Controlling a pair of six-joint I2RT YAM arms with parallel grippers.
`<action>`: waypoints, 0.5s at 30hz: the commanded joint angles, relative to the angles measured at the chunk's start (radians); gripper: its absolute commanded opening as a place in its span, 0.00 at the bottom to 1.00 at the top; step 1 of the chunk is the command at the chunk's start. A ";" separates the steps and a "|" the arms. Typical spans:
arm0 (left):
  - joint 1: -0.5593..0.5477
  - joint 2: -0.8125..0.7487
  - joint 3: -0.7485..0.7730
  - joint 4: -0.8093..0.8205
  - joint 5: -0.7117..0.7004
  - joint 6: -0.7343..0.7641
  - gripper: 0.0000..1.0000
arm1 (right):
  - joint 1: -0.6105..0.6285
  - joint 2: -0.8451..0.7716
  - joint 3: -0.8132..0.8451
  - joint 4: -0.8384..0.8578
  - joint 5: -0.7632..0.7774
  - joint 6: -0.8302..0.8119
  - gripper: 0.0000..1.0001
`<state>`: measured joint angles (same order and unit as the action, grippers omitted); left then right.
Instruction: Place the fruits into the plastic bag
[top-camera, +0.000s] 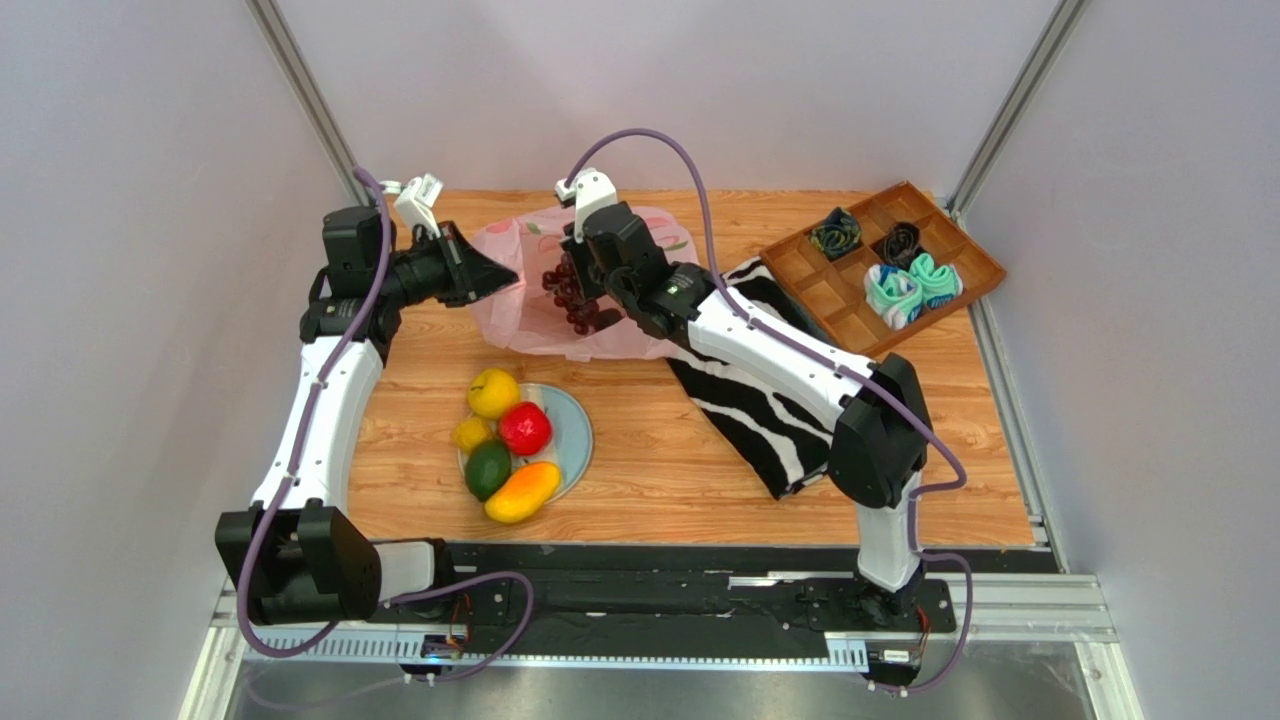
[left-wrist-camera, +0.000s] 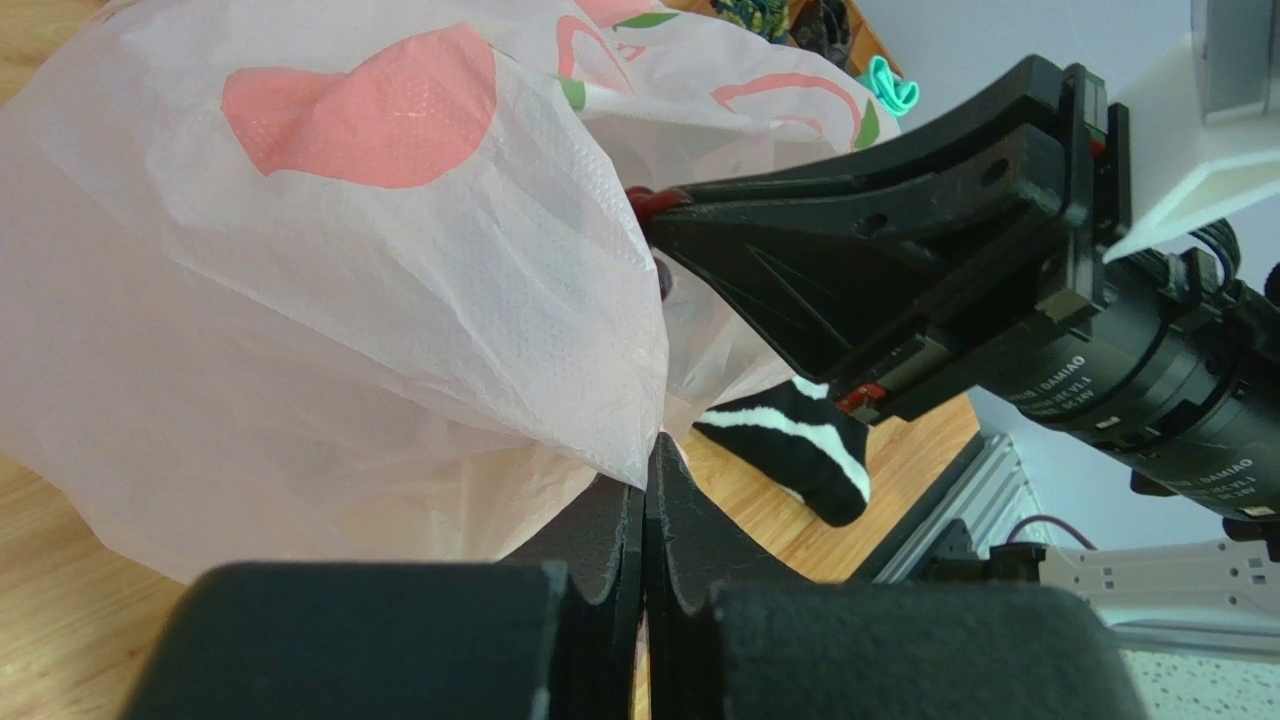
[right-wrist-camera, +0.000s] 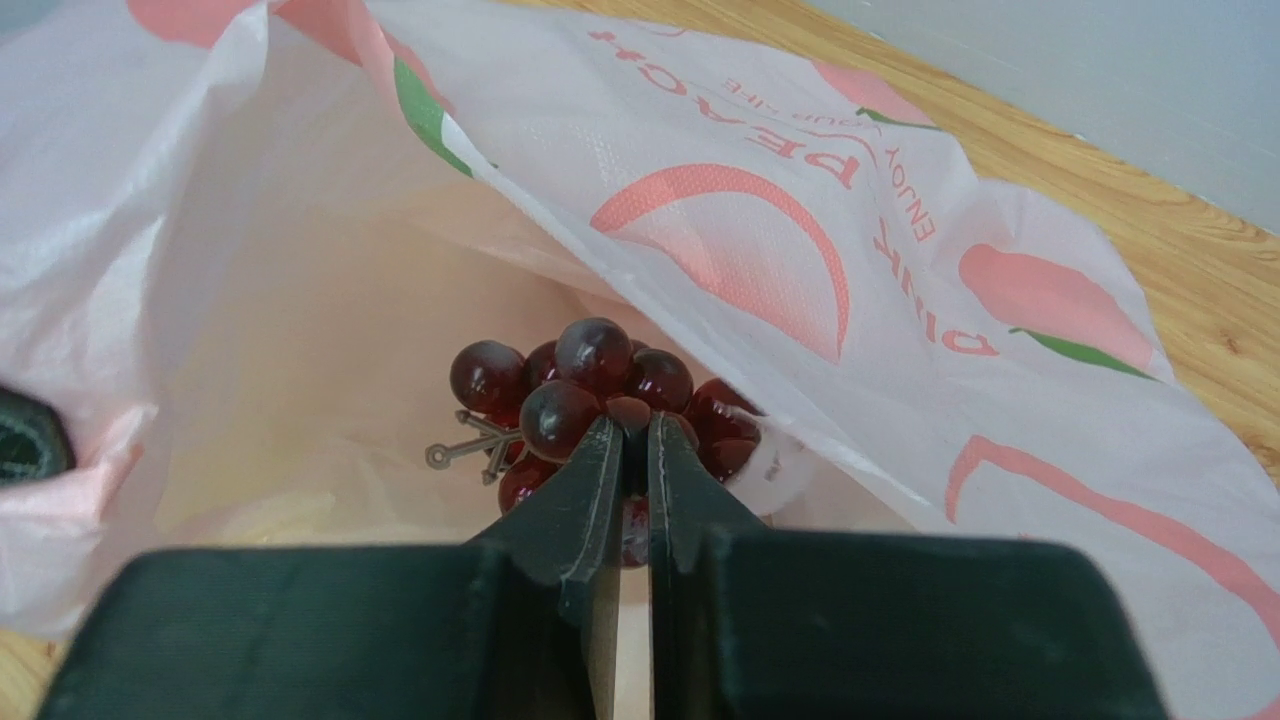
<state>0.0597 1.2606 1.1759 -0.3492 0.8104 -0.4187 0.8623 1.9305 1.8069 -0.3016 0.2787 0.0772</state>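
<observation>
Right pincer (right-wrist-camera: 631, 435), fingers all but closed, is gripping the purple grape bunch (right-wrist-camera: 601, 375) just inside the mouth of the peach-print plastic bag (right-wrist-camera: 842, 225), at 11 o'clock on the table (top-camera: 676, 450). Left pincer (left-wrist-camera: 646, 465), clamped tight, is holding the bag's rim open. Step: grapes going in. Next, likely: releasing over the cavity. Five fruits (top-camera: 523, 429) are waiting on the plate (top-camera: 579, 428) at 8 o'clock.
</observation>
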 joint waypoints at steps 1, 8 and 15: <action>0.002 0.003 0.036 0.013 0.024 0.008 0.00 | 0.000 0.048 0.074 0.052 0.059 -0.016 0.00; 0.002 0.005 0.036 0.016 0.027 0.005 0.00 | -0.002 0.130 0.095 0.019 0.074 -0.008 0.00; 0.003 0.006 0.034 0.018 0.029 0.001 0.00 | -0.017 0.217 0.156 -0.022 0.071 -0.013 0.02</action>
<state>0.0597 1.2648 1.1759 -0.3492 0.8181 -0.4202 0.8612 2.1094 1.8683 -0.3164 0.3325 0.0765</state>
